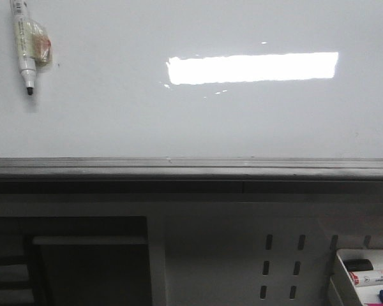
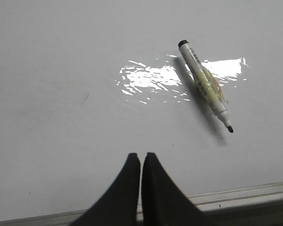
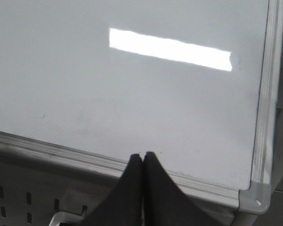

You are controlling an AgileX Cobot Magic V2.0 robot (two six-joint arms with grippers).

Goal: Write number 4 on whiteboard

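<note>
Board's blank, no number 4 yet, so you're at fetching the marker [image 1: 26,48]. It sits on the whiteboard [image 1: 191,121] at about 10 o'clock in the front view, uncapped, tip down (taped-on lump at mid-barrel, likely a magnet, can't confirm). Left gripper [image 2: 141,157] has fingers slightly apart, holding nothing, marker at its 1 o'clock, apart. Right gripper [image 3: 142,156] pinched closed and empty, near the board's frame corner [image 3: 257,200]. Use the left: spread the fingers first, line up across the barrel above the lump, close squarely so the tip stays clear. Avoid dragging the tip.
</note>
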